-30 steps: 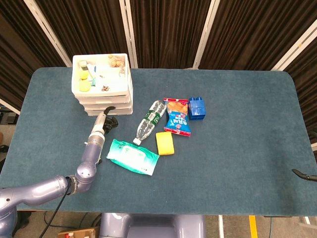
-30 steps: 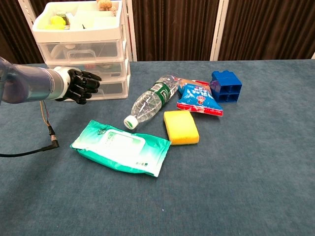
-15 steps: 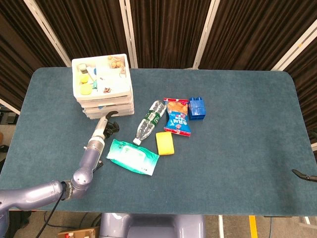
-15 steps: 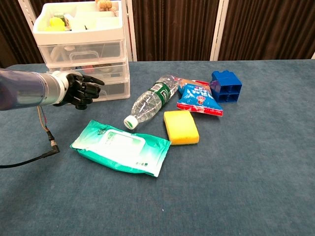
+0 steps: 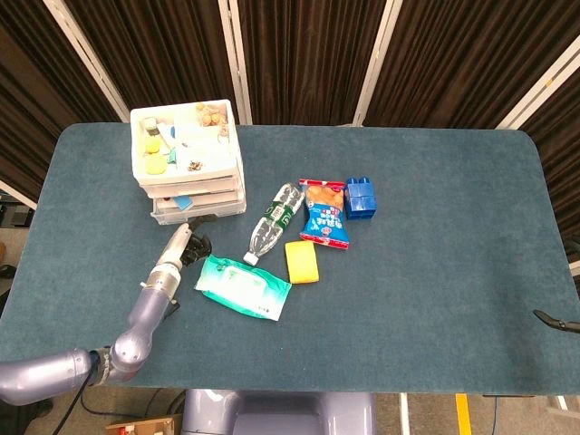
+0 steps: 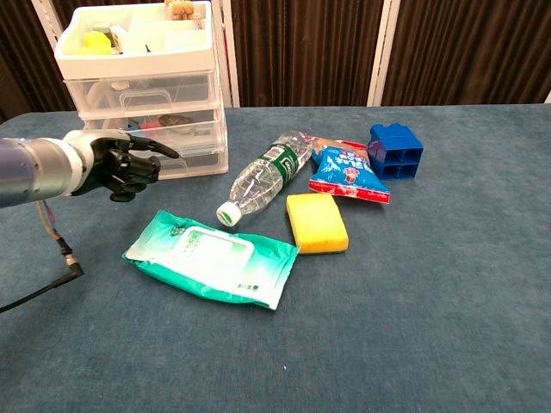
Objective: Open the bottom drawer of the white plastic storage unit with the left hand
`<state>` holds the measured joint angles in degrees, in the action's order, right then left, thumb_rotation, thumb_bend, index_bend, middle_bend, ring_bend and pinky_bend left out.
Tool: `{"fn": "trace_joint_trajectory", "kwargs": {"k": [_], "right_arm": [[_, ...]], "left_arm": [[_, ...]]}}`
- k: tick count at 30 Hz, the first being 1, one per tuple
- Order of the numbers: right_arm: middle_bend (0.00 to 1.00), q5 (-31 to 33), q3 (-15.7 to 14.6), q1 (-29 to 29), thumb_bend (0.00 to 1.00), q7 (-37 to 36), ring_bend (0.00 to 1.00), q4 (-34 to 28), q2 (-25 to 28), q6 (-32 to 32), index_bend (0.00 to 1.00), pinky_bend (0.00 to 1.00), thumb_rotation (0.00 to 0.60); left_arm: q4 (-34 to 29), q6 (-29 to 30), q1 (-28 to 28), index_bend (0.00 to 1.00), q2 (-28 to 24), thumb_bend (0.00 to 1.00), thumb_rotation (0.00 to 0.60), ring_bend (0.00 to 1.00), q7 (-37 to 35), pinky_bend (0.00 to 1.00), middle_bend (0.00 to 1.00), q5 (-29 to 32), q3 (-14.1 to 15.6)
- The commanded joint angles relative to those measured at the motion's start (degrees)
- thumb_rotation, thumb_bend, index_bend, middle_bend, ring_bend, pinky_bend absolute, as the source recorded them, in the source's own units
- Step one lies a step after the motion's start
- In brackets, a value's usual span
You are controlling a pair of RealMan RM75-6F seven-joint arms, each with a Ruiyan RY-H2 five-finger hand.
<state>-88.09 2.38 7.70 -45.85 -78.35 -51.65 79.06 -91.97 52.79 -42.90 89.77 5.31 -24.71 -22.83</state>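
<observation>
The white plastic storage unit (image 5: 188, 161) (image 6: 142, 82) stands at the table's far left, its top tray full of small items. Its middle drawer (image 5: 201, 207) (image 6: 196, 160) sticks out a little from the stack, and something blue shows inside it. My left hand (image 5: 184, 245) (image 6: 114, 163) is just in front of that drawer, fingers curled, with one finger stretched onto the drawer's front lip. Only a dark tip of my right hand (image 5: 555, 319) shows at the table's right edge.
A green wet-wipes pack (image 5: 243, 286) (image 6: 212, 257) lies right beside my left hand. A clear bottle (image 5: 274, 221) (image 6: 265, 176), yellow sponge (image 5: 302, 261) (image 6: 317, 222), snack bag (image 5: 323, 212) (image 6: 349, 169) and blue block (image 5: 360, 198) (image 6: 396, 151) lie mid-table.
My left hand has drawn back toward me and to the left with a finger on the middle drawer. The drawer has slid out slightly, and the unit shifted a little.
</observation>
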Motion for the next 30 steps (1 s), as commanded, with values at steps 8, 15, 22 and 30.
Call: {"fn": "trace_joint_trajectory", "kwargs": {"k": [8,15,22,30], "right_arm": [[0.00,0.08,-0.03,-0.02,0.12,0.30,0.00,-0.47,0.08,-0.07,0.00,0.00,0.600],[0.00,0.14,-0.06,-0.07,0.12,0.61,0.00,-0.67,0.06,-0.07,0.00,0.00,0.600],[0.00,0.17,-0.09,-0.08,0.12,0.60,0.00,-0.67,0.07,-0.16,0.00,0.00,0.600],[0.00,0.10,-0.10,0.04,0.12,0.53,0.00,-0.67,0.14,-0.34,0.00,0.00,0.600]], "left_arm": [[-9.67,6.82,2.27,0.18,-8.51,0.74,0.600,0.86,11.71,0.89,0.93,-13.03,9.88],[-11.34,18.36,1.09,0.19,-7.87,0.74,0.600,0.88,22.41,0.90,0.96,-19.98,10.20],[-10.93,19.03,-2.27,0.19,-7.94,0.75,0.600,0.89,31.17,0.91,0.96,-9.69,6.53],[-8.50,17.07,-5.13,0.20,-7.47,0.75,0.600,0.89,34.77,0.91,0.96,1.31,4.10]]}}
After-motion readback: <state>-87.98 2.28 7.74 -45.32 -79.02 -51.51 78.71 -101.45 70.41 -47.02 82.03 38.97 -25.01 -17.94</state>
